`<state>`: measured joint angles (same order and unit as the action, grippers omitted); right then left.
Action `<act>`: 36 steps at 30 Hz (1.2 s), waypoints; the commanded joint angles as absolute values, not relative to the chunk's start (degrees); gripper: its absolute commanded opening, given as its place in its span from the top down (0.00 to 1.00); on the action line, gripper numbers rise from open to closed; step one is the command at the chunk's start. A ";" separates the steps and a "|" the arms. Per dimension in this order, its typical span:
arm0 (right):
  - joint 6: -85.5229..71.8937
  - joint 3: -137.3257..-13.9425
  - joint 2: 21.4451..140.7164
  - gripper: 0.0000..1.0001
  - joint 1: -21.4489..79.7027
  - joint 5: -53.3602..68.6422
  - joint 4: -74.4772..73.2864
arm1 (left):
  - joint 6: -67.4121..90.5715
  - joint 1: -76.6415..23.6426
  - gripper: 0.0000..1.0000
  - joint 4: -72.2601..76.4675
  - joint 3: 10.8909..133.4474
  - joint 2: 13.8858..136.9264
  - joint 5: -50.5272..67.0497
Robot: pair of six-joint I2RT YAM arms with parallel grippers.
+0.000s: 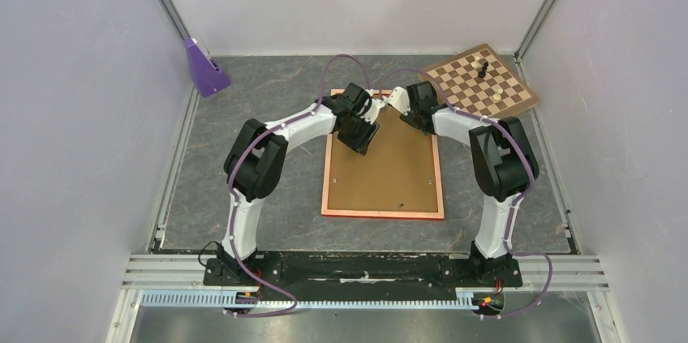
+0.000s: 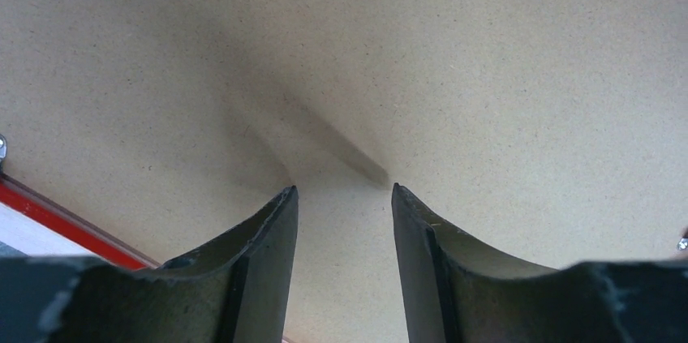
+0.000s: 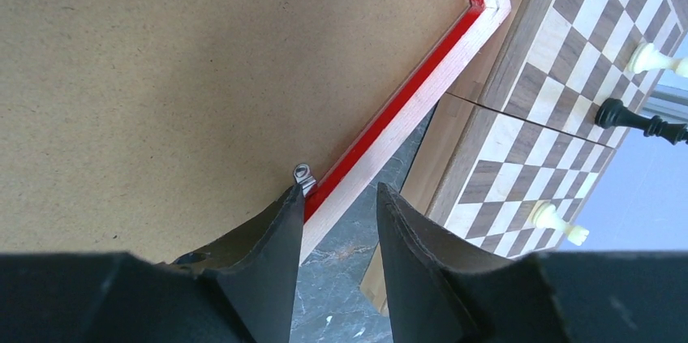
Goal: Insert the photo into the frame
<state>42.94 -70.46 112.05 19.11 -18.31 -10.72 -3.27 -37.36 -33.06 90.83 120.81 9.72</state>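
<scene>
The orange-red frame (image 1: pixel 381 214) lies flat on the table with the plain brown backing board (image 1: pixel 389 165) filling it. The photo is hidden; no mountain print shows in any view. My left gripper (image 1: pixel 363 140) is open and empty, its tips close over the backing board (image 2: pixel 487 75) near the frame's far left part; a strip of red frame edge (image 2: pixel 65 221) shows at the left. My right gripper (image 3: pixel 338 189) is open and empty at the frame's far right edge (image 3: pixel 406 108). Its left finger is right beside a small metal clip (image 3: pixel 303 174).
A brown chessboard (image 1: pixel 479 87) with three pieces sits tilted at the back right, one corner next to the frame; it also shows in the right wrist view (image 3: pixel 552 83). A purple object (image 1: pixel 204 67) stands at the back left. Walls enclose the table on three sides.
</scene>
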 commanded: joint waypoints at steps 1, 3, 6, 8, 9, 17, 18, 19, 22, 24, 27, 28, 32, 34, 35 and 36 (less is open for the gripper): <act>40.60 -69.53 110.50 0.59 18.00 -13.84 -8.55 | -6.47 -37.53 0.45 -34.49 89.04 118.93 13.25; 39.69 -69.52 110.28 0.59 17.96 -12.89 -9.12 | -7.79 -37.53 0.43 -33.82 88.46 116.90 16.05; 38.81 -69.50 110.13 0.59 17.92 -11.53 -9.71 | -10.19 -37.54 0.42 -33.84 87.24 113.63 19.10; 38.60 -69.43 110.19 0.59 17.93 -11.09 -9.92 | -12.19 -37.66 0.41 -33.99 85.67 111.14 20.89; 38.50 -69.43 110.21 0.59 17.92 -11.05 -10.01 | -13.42 -37.81 0.41 -34.28 84.86 109.67 22.17; 38.14 -69.83 110.32 0.59 17.71 -10.73 -10.50 | -20.74 -45.44 0.40 -38.07 77.62 104.94 24.64; 38.14 -70.05 110.46 0.59 17.75 -10.74 -10.75 | -21.27 -46.70 0.40 -38.31 76.82 104.94 24.32; 38.14 -70.21 110.52 0.60 17.71 -10.73 -10.99 | -21.67 -47.98 0.40 -38.32 76.29 104.86 23.76; 38.12 -70.31 110.48 0.60 17.67 -10.76 -11.16 | -22.37 -50.90 0.25 -38.32 74.91 104.51 22.26; 38.19 -70.27 110.48 0.60 17.58 -10.74 -11.32 | -22.41 -52.52 0.20 -38.03 74.62 104.34 21.39; 38.14 -69.99 110.57 0.60 17.44 -10.99 -11.31 | -22.46 -54.58 0.19 -37.03 74.10 104.11 20.36; 38.06 -69.95 110.57 0.60 17.40 -10.82 -11.26 | -22.62 -55.07 0.19 -36.93 74.10 104.21 20.12; 38.06 -69.86 110.48 0.60 17.13 -10.75 -11.30 | -23.11 -57.45 0.19 -36.11 73.66 105.43 18.23; 38.06 -69.96 110.48 0.60 17.05 -10.71 -11.26 | -23.18 -58.67 0.19 -35.37 73.48 106.48 16.16; 38.06 -70.04 110.52 0.60 17.03 -10.68 -11.30 | -23.19 -59.16 0.21 -35.06 73.54 107.01 15.25; 38.10 -70.11 110.61 0.60 16.94 -10.57 -11.25 | -23.30 -59.64 0.23 -34.81 73.62 107.62 14.38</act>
<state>39.22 -70.08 111.07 17.34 -13.10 -11.05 -20.51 -57.65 -37.28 73.69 106.24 18.09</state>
